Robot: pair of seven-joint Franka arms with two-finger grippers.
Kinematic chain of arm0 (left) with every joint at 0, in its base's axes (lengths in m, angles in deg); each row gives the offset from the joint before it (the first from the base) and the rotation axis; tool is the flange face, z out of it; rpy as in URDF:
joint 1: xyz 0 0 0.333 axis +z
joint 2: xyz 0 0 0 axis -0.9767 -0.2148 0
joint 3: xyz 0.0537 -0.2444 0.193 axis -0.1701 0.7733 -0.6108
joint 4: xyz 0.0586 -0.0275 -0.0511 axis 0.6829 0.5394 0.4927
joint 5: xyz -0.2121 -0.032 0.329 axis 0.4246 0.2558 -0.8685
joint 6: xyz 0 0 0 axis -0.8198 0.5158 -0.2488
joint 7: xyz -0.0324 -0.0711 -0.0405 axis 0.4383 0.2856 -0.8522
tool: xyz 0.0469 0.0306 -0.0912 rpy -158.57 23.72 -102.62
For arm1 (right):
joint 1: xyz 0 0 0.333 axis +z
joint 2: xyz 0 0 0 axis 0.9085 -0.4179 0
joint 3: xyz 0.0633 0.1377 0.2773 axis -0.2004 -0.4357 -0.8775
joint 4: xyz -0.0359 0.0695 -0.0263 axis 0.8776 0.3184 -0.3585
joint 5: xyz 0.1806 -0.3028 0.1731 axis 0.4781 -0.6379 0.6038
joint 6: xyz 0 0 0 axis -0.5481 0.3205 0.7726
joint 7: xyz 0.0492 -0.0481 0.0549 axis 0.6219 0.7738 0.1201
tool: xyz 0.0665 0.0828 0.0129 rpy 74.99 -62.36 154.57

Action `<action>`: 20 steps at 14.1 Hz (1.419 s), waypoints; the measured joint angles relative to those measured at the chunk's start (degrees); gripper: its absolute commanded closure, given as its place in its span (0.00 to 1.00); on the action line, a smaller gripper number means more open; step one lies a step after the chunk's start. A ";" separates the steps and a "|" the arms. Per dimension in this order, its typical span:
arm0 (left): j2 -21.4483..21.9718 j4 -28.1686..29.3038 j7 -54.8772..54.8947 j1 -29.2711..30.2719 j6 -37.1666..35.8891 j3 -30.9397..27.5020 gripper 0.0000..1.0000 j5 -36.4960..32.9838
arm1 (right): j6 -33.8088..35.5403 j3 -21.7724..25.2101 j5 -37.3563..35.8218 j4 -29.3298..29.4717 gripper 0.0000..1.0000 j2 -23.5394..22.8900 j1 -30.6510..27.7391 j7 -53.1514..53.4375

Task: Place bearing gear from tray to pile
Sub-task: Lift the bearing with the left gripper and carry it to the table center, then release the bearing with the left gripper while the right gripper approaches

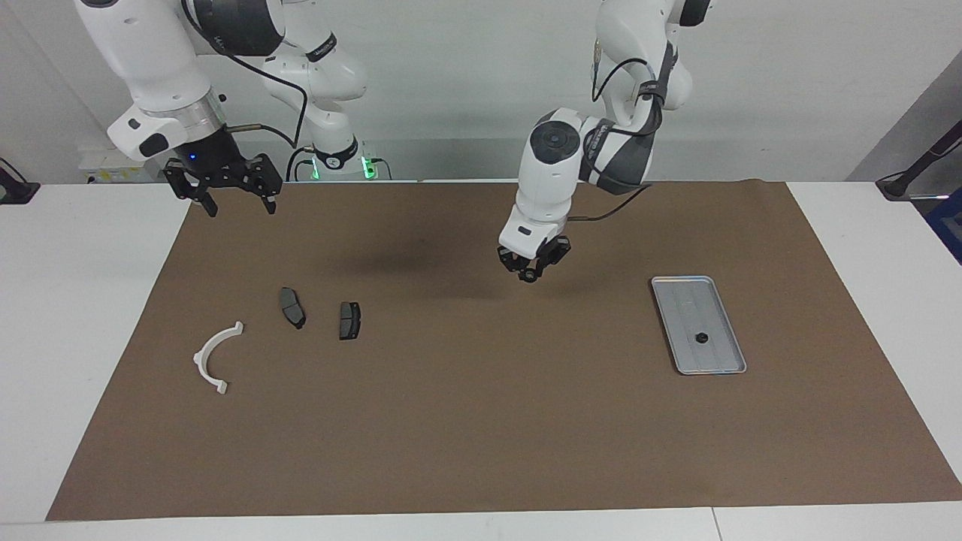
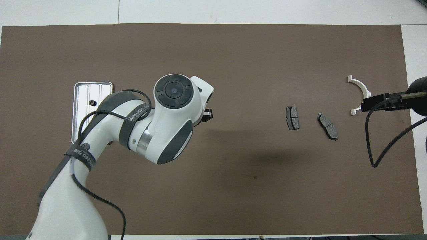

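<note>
The silver ribbed tray (image 1: 688,359) lies toward the left arm's end of the brown mat, with one small black bearing gear (image 1: 701,337) in it. It also shows in the overhead view (image 2: 92,103), in the tray (image 2: 78,122). The pile is a white curved arc (image 1: 213,356) and two dark brake pads (image 1: 291,306) (image 1: 349,320) toward the right arm's end. My left gripper (image 1: 531,273) hangs above the mat's middle, between tray and pile. My right gripper (image 1: 239,201) is open and empty, raised above the right arm's end of the mat.
The brown mat (image 1: 481,436) covers most of the white table. In the overhead view the left arm (image 2: 166,116) covers part of the tray, and the right arm's black hand (image 2: 383,102) reaches over the arc (image 2: 361,87).
</note>
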State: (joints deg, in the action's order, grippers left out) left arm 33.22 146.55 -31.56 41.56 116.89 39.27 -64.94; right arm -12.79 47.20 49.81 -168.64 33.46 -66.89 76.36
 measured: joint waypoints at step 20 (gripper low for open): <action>-7.11 4.21 -4.76 -2.50 13.72 -0.68 0.00 -5.93 | -0.12 -0.05 0.00 -0.19 0.00 0.00 0.48 0.00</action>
State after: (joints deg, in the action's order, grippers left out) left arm 26.11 150.76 -36.32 39.06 130.61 38.60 -70.87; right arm -12.91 47.15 49.81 -168.83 33.46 -66.41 76.36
